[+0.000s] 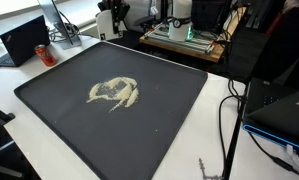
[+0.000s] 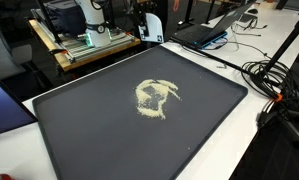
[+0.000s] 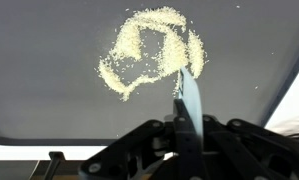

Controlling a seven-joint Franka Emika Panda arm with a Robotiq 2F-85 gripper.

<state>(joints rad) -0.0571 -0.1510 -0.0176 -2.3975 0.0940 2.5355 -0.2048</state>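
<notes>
Obs., left to right. In an exterior view an open black laptop (image 1: 24, 42) sits on the white surface (image 1: 211, 130) just off the far left corner of the dark tray (image 1: 59, 100). Behind the tray's far edge, a rig on a wooden board (image 1: 184, 30) stands well apart from the work. At the right, black cables (image 1: 229, 110) hang over the surface just beside the tray's right rim, not crossing onto it. The tray is wide and shallow with a low raised rim. Its only contents are the pale grains (image 1: 114, 93), lying near the middle in both exterior views and away from every rim. In the wrist view they form a rough ring (image 3: 154, 50) around a bare patch, with a thinner trail running down to the left and a few loose specks to the right. My end effector (image 3: 181, 125) comes in from the bottom of that view over the tray's near rim. Its fingers are fully closed, clamping a thin pale blade (image 3: 185, 95) that I see edge-on. The blade stands upright in the view and its tip reaches the right side of the ring, hiding a narrow strip of grains there. I cannot tell whether the tip touches the tray floor.
</notes>
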